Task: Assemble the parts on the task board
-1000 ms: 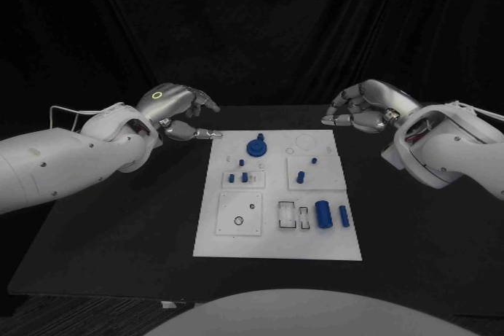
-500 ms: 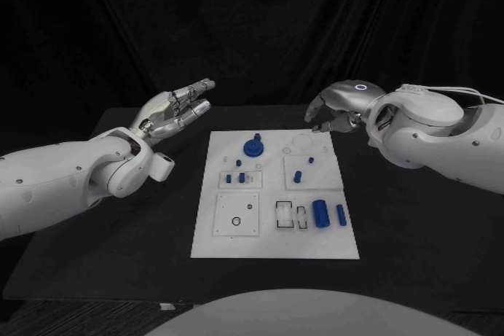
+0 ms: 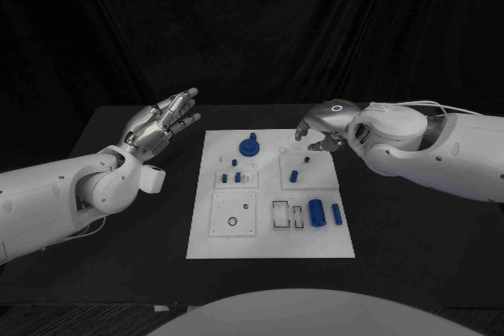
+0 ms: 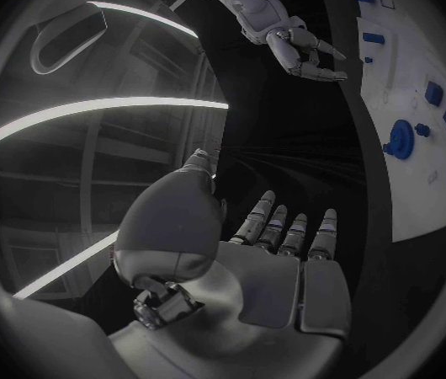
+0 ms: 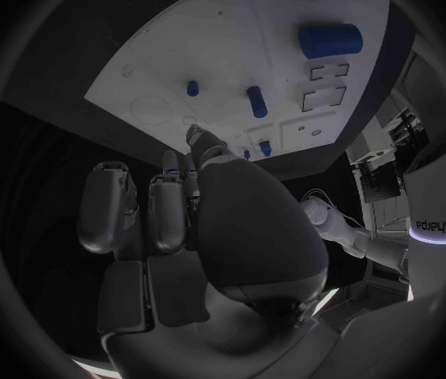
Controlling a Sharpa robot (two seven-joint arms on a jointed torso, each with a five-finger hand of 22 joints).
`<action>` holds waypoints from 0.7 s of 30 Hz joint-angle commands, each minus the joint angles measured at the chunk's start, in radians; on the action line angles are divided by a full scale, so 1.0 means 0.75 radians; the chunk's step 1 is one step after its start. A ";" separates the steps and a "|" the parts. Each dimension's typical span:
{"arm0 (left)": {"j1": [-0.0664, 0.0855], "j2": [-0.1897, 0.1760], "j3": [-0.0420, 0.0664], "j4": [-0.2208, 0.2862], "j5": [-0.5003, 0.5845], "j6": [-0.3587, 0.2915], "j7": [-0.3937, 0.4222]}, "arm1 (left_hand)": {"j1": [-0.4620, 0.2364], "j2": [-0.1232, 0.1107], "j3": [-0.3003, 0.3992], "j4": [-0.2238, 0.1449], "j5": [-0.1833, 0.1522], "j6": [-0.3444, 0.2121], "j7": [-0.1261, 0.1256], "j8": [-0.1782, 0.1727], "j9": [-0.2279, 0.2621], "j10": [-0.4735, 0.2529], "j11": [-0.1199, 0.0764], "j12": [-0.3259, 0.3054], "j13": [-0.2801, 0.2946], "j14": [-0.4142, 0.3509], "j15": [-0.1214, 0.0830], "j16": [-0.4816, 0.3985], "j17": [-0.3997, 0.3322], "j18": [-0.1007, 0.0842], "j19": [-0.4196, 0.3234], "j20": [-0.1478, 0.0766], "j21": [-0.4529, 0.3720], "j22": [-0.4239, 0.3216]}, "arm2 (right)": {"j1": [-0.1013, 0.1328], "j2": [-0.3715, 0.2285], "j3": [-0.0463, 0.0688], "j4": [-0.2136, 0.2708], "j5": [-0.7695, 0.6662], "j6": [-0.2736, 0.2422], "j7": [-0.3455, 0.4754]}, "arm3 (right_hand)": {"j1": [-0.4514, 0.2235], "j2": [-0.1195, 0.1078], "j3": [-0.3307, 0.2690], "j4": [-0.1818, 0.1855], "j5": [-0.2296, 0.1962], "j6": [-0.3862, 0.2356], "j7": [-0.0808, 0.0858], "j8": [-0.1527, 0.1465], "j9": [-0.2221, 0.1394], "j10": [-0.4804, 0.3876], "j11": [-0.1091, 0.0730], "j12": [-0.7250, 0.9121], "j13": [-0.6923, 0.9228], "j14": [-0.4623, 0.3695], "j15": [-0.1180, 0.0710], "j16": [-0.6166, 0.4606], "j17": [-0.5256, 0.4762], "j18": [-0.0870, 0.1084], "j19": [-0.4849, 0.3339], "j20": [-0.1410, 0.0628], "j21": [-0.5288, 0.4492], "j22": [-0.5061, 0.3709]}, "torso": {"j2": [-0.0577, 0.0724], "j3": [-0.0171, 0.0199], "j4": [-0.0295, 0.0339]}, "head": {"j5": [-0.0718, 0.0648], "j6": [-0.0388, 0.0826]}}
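The left hand (image 3: 159,126) hangs above the table (image 3: 126,227), beside the left edge of the task board (image 3: 268,243) and apart from it. Its fingers are stretched out and spread, the palm is turned sideways, and it holds nothing.

To the right of this hand, on the board's far part, stands a blue round part (image 3: 250,146) with a knob. Small blue pegs (image 3: 237,177) stand nearer to the robot, and a thick blue cylinder (image 3: 317,212) and a thin one (image 3: 336,214) lie near the board's front.

The right hand (image 3: 320,135) is over the far right corner of the board, fingers curled down and holding nothing. A short blue peg (image 3: 294,176) stands just in front of it.

I judge that this is the reach before a first grasp. The next move calls for lowering the right hand and pinching one small peg without pushing its neighbours.
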 commanded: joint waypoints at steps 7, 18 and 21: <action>-0.007 -0.002 0.002 0.001 0.057 0.092 0.222 | 0.037 0.101 -0.036 -0.008 0.071 0.030 0.040 0.002 0.003 -0.019 0.032 0.052 -0.001 0.006 0.031 0.024 -0.001 0.041 0.002 0.015 -0.002 -0.013 | -0.034 0.014 0.001 -0.022 -0.052 0.032 0.018 | -0.063 -0.057 0.077 0.030 0.004 0.045 0.001 0.012 0.009 0.005 0.000 0.038 -0.027 0.054 0.010 0.005 -0.013 0.016 0.015 -0.005 0.003 0.218 | 0.001 -0.0117 0.0021 | -0.015 0.000; -0.008 -0.011 0.002 0.005 0.058 0.101 0.208 | 0.103 0.148 -0.081 -0.008 0.155 0.046 0.060 0.003 0.004 -0.025 0.053 0.097 0.000 0.010 0.042 0.042 0.002 0.048 0.008 0.018 -0.001 -0.019 | -0.063 0.029 0.001 -0.056 -0.052 0.047 0.032 | -0.075 -0.069 0.176 -0.012 0.142 0.113 0.014 0.022 0.012 0.030 0.000 0.051 -0.061 0.053 0.012 0.008 -0.014 0.017 0.016 -0.002 -0.003 0.223 | 0.000 -0.0116 0.0011 | -0.021 0.000; -0.008 -0.007 0.002 0.004 0.058 0.101 0.204 | 0.138 0.157 -0.090 -0.009 0.195 0.054 0.062 0.004 0.005 -0.025 0.058 0.113 0.001 0.014 0.057 0.058 0.005 0.047 0.012 0.019 0.001 -0.016 | -0.069 0.032 0.001 -0.065 -0.052 0.051 0.034 | -0.081 -0.070 0.184 -0.015 0.130 0.121 0.019 0.024 0.014 0.038 -0.001 0.055 -0.064 0.053 0.011 0.008 -0.014 0.017 0.016 -0.002 -0.004 0.224 | -0.001 -0.0113 0.0005 | -0.019 0.000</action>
